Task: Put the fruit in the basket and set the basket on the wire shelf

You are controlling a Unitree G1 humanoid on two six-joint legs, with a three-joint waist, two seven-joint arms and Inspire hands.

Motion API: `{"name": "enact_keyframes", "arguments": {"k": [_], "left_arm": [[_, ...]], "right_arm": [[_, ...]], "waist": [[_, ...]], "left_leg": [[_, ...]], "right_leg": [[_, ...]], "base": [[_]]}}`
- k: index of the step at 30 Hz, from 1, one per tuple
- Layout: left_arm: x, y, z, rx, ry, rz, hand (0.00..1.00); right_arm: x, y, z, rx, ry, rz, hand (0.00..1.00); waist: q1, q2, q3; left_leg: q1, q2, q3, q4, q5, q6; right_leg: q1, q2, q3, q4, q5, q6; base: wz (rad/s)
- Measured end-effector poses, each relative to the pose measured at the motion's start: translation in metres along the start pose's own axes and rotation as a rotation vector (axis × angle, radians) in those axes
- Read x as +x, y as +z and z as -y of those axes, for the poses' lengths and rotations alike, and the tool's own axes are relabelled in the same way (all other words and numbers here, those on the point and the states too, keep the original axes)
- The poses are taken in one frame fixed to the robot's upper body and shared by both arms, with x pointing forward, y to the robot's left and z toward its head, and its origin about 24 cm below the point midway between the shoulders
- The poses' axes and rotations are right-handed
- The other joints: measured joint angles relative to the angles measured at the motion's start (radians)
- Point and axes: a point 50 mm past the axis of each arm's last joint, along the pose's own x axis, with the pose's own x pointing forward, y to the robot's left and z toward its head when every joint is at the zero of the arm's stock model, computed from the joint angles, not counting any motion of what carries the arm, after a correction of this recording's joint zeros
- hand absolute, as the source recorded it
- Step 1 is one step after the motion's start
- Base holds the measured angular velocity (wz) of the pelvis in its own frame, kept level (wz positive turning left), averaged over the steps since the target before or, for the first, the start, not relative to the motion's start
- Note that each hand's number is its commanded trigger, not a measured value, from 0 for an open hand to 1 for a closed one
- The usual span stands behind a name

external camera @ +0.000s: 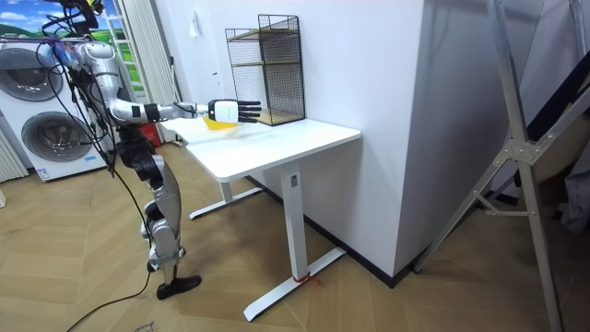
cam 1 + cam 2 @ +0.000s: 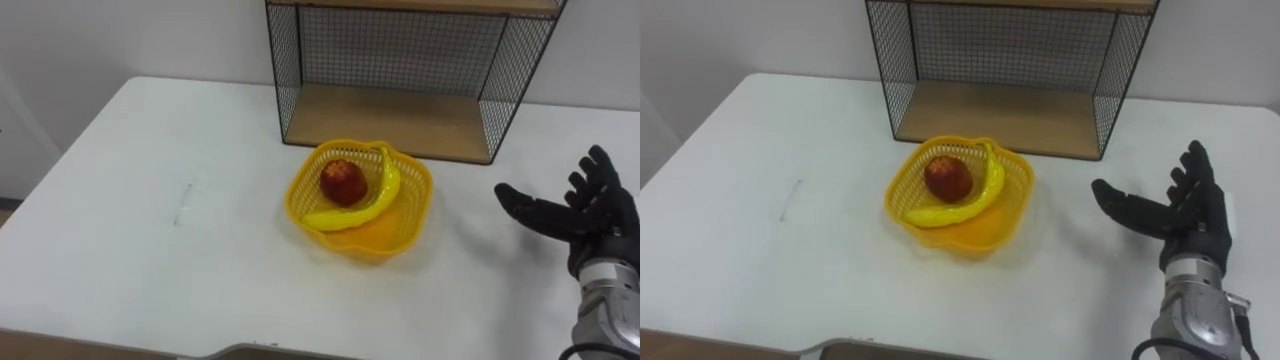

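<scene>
The black right hand (image 2: 598,222) is hovering above the white desk (image 2: 150,210), fingers spread and empty. Left of it, apart, the yellow plastic basket (image 2: 372,240) is holding the red apple (image 2: 343,182) and yellow banana (image 2: 386,186) — before the black wire shelf (image 2: 390,50).

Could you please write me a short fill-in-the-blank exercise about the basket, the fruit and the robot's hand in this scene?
1. In the yellow basket lie a banana and a red ____.
2. The basket stands on the white table, just in front of the wire ____.
3. The robot's ____ hand is held open above the table, apart from the basket.
Missing words: apple; shelf; right.
</scene>
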Motion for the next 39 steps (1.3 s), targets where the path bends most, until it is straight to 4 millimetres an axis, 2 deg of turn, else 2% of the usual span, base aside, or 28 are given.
{"name": "enact_keyframes", "arguments": {"k": [2, 6, 11, 13, 18, 23, 26, 27, 28, 34, 39], "left_arm": [[-0.004, 0.019, 0.006, -0.027, -0.038, 0.104, 0.00], [-0.012, 0.036, 0.015, -0.058, -0.105, 0.184, 0.00], [-0.033, 0.062, 0.032, -0.157, -0.266, 0.279, 0.00], [-0.039, 0.066, 0.037, -0.177, -0.320, 0.299, 0.00], [-0.056, 0.066, 0.053, -0.195, -0.497, 0.301, 0.00], [-0.092, 0.061, 0.082, -0.218, -0.805, 0.268, 0.00], [-0.106, 0.062, 0.092, -0.234, -0.933, 0.260, 0.00], [-0.109, 0.062, 0.094, -0.238, -0.955, 0.257, 0.00], [-0.114, 0.060, 0.096, -0.249, -1.003, 0.240, 0.00], [-0.137, 0.055, 0.106, -0.326, -1.206, 0.153, 0.00], [-0.146, 0.048, 0.110, -0.341, -1.294, 0.099, 0.00]], "right_arm": [[0.000, 0.000, -0.001, 0.004, 0.017, 0.008, 0.00], [-0.001, 0.000, -0.004, -0.004, 0.039, 0.015, 0.00], [-0.003, -0.002, -0.010, 0.009, 0.073, 0.031, 0.00], [-0.005, -0.003, -0.014, 0.020, 0.096, 0.032, 0.00], [-0.008, -0.019, -0.021, 0.052, 0.134, -0.008, 0.00], [-0.013, -0.028, -0.037, 0.062, 0.209, -0.034, 0.00], [-0.015, -0.028, -0.044, 0.066, 0.245, -0.019, 0.00], [-0.015, -0.028, -0.045, 0.067, 0.250, -0.019, 0.00], [-0.016, -0.029, -0.048, 0.073, 0.263, -0.022, 0.00], [-0.024, -0.035, -0.067, 0.145, 0.354, -0.050, 0.00], [-0.025, -0.036, -0.070, 0.194, 0.363, -0.060, 0.00]], "waist": [[-0.005, -0.001, 0.0014], [-0.018, 0.003, 0.0025], [-0.028, 0.002, 0.0029], [-0.041, 0.000, 0.0033], [-0.071, -0.008, 0.0062], [-0.077, -0.007, 0.0068], [-0.086, -0.006, 0.0082], [-0.086, -0.006, 0.0090], [-0.086, -0.005, 0.0139], [-0.099, -0.009, 0.0163], [-0.102, -0.010, 0.0165]], "left_leg": [[-0.010, 0.000, 0.000, 0.002, 0.000, 0.000], [-0.019, -0.001, -0.001, 0.010, 0.000, 0.000], [-0.026, -0.001, -0.001, 0.015, 0.000, 0.000], [-0.025, -0.001, -0.002, 0.016, 0.000, 0.000], [-0.032, -0.003, -0.009, 0.024, 0.000, 0.000], [-0.042, -0.005, -0.010, 0.033, 0.000, 0.000], [-0.038, -0.004, -0.008, 0.032, 0.000, 0.000], [-0.033, -0.004, -0.007, 0.031, 0.000, 0.000], [-0.026, -0.003, 0.002, 0.026, 0.000, 0.000], [-0.025, 0.000, 0.022, 0.016, 0.000, 0.000], [-0.025, 0.002, 0.034, 0.015, 0.000, 0.000]], "right_leg": [[-0.007, 0.000, -0.003, 0.000, 0.000, 0.000], [-0.010, -0.001, -0.007, 0.000, 0.000, 0.000], [-0.015, -0.002, -0.008, 0.000, 0.000, 0.000], [-0.013, -0.002, -0.009, -0.001, 0.000, 0.000], [-0.013, -0.005, -0.019, -0.002, 0.000, 0.001], [-0.020, -0.005, -0.013, 0.000, 0.000, 0.001], [-0.019, -0.005, -0.013, 0.001, 0.000, 0.001], [-0.019, -0.005, -0.012, 0.001, 0.000, 0.001], [-0.016, -0.004, -0.006, 0.001, 0.000, 0.001], [-0.031, -0.001, 0.016, 0.003, 0.000, 0.000], [-0.037, 0.000, 0.026, 0.004, 0.000, 0.000]], "base": [[0.02], [0.02], [0.00], [0.00], [0.05], [0.00], [0.00], [-0.08], [-0.17], [-0.10], [-0.08]]}}
